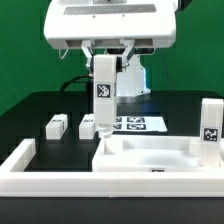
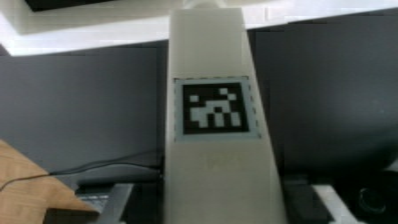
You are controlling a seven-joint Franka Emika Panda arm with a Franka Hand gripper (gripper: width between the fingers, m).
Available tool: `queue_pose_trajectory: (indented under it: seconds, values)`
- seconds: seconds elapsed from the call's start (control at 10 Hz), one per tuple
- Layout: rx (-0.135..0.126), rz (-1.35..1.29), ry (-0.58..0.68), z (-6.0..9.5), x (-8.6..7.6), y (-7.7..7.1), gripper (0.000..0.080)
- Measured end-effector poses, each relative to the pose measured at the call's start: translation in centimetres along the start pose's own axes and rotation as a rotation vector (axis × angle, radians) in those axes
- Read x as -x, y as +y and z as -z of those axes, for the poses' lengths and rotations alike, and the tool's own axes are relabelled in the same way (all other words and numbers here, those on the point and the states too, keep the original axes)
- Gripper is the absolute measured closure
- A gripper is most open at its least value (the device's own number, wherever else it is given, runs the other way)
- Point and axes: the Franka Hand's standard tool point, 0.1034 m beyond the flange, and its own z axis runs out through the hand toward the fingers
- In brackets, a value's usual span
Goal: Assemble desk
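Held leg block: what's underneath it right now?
The desk top's near left corner, loose leg block beside. The held leg itself hides the spot beneath it in the wrist view.

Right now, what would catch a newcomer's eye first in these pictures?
The tool holds a white leg block upright above the desk top's near left corner, its tag filling the wrist view. Beneath it lies the wide rimmed desk top, with a second leg block standing at its end on the exterior view's right.
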Motion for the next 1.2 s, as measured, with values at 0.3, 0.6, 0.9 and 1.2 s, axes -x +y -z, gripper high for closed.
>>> queue_pose_trajectory:
  seconds: [0.3, 0.6, 0.9, 1.2]
  values:
    - [-0.004, 0.002, -0.016, -0.6, 0.1, -0.2, 0.0511]
    - [-0.005, -0.009, -0.060, -1.1, 0.6, 0.4, 0.0511]
    - [-0.001, -0.009, -0.074, -1.7, 1.4, 0.6, 0.0511]
    - [-0.001, -0.005, -0.083, -2.3, 2.0, 0.3, 0.0511]
